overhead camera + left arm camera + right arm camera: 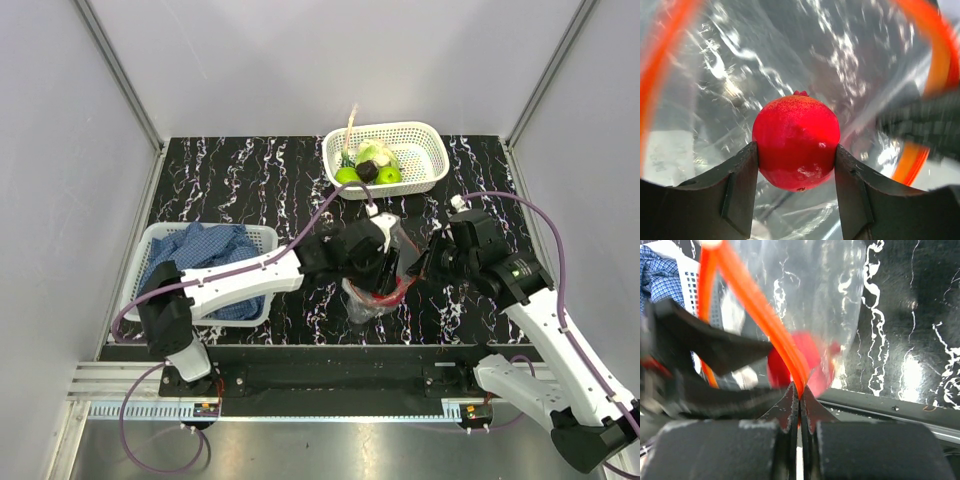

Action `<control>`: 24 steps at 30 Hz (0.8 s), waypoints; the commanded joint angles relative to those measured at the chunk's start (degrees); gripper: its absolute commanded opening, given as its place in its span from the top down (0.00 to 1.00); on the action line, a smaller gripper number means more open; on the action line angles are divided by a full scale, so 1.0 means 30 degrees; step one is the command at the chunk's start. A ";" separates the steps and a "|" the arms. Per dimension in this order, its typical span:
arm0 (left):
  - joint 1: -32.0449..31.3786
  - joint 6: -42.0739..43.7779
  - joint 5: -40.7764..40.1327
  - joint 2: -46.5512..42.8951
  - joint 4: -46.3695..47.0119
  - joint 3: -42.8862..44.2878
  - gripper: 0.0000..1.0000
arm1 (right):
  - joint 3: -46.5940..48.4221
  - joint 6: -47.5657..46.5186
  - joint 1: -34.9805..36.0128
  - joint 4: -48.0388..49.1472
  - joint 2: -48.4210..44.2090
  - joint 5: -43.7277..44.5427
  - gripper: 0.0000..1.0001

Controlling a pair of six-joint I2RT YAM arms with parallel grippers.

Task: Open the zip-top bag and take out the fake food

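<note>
Table (250,180): black marbled top; both arms meet over its near-centre.
Left basket (262,235): white, perforated, holds a blue cloth (200,255); not part of our job.
Far basket (425,140): white, w/ produce inside: lime-green fruits (388,175), dark ball (367,171), pale cabbage piece (372,152), green onion (351,125) poking over the rim. We judge these as already taken out.
Zip-top bag (365,300): clear, crinkly, at table centre btw the two grippers; mouth open, orange-red zip strip (750,295) spread into a loop.
Left gripper (796,150): inside the bag; fingers (740,190) pressed vs both sides of the red piece, so gripping it.
Right gripper (800,392): jaws fully closed, pinching the zip strip at the bag's mouth.
Red piece (796,125): round, pomegranate-like, inside the bag. It's the only item we see in there, tho crinkle glare could hide sth small.
Done: bag open; most food in the far basket, as we read it.
Left to do: lift the red piece out thru the mouth and set it down.
</note>
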 commanded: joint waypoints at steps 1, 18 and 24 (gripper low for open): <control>-0.0933 0.0169 0.1020 -0.1701 0.0079 -0.0807 1.00 | 0.1061 -0.0838 -0.0037 -0.0049 0.0356 0.1033 1.00; 0.0669 0.2807 -0.0716 -0.5248 0.4557 0.0511 1.00 | 0.0328 -0.1952 -0.0037 -0.0897 -0.0112 0.1030 1.00; 0.3542 0.0760 0.1514 -0.4635 1.0383 -0.0513 1.00 | 0.0182 -0.2069 -0.0037 -0.1396 -0.0463 0.1151 1.00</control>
